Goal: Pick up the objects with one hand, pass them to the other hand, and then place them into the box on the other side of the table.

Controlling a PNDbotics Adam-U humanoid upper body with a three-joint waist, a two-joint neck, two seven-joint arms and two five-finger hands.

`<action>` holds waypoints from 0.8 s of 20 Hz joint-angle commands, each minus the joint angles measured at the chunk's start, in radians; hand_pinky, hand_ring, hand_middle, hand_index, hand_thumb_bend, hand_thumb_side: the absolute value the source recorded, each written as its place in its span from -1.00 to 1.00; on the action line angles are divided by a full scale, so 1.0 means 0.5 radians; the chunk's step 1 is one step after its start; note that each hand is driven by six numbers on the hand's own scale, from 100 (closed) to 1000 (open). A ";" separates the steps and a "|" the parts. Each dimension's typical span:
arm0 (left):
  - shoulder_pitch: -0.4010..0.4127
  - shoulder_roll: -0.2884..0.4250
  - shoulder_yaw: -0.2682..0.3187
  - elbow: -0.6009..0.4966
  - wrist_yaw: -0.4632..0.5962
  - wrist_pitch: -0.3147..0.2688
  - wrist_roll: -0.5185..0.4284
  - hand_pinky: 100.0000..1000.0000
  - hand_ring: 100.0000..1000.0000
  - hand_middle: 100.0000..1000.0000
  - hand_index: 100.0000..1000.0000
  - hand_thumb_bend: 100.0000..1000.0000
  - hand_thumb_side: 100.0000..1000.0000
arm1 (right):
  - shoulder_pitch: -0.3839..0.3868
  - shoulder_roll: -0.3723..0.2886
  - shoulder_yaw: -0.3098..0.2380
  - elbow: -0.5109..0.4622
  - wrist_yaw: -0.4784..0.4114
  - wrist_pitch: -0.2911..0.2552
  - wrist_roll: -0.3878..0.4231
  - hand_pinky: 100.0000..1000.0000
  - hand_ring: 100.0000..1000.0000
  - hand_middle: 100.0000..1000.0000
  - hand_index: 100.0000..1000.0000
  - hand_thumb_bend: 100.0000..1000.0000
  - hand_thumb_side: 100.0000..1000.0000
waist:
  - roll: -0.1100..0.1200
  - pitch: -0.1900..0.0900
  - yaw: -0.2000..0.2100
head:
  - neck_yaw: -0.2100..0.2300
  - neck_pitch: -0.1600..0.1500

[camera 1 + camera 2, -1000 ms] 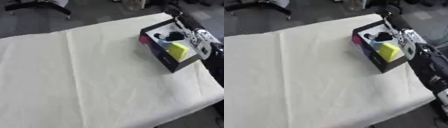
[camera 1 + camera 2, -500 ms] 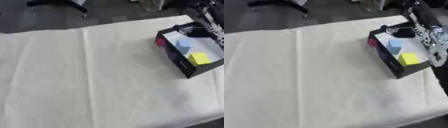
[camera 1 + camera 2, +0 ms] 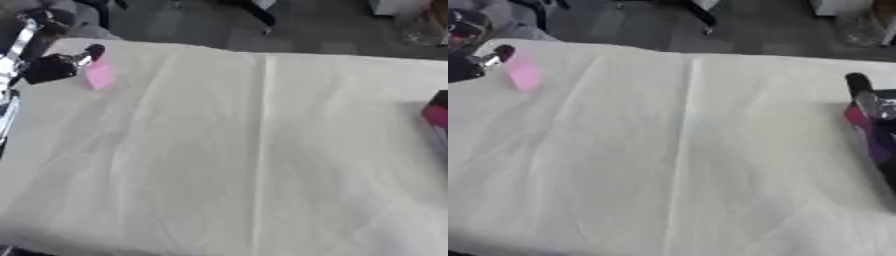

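Pink block [image 3: 98,76] sits near the table's [image 3: 262,150] far left corner, right beside the left hand [image 3: 52,67]. The hand's fingers are blurred, but they are spread and do not hold the block. The box [image 3: 872,130] shows at the right edge, with the right hand [image 3: 866,97] by it, fingers unclear. The block looks small, light and rigid, likely foam or plastic; pinching its flat opposite faces seems safest.
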 commanded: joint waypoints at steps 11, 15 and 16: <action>-0.778 0.227 -0.109 1.297 -1.030 -0.101 -0.400 0.74 0.51 0.49 0.74 0.48 -0.02 | -0.078 0.142 0.214 -0.059 0.037 -0.324 -0.025 0.68 0.54 0.48 0.71 -0.69 -0.33 | -0.018 0.045 -0.097 | 0.159 -0.004; -0.864 0.234 -0.051 1.504 -1.124 -0.098 -0.352 0.74 0.50 0.48 0.72 0.47 0.01 | -0.085 0.172 0.219 -0.059 0.042 -0.341 -0.052 0.67 0.52 0.47 0.70 -0.77 -0.33 | -0.041 0.104 -0.133 | 0.185 -0.004; -0.871 0.241 -0.043 1.532 -1.128 -0.097 -0.341 0.73 0.50 0.48 0.72 0.45 0.00 | -0.084 0.177 0.220 -0.059 0.043 -0.341 -0.058 0.67 0.52 0.47 0.70 -0.78 -0.33 | -0.045 0.118 -0.140 | 0.186 -0.004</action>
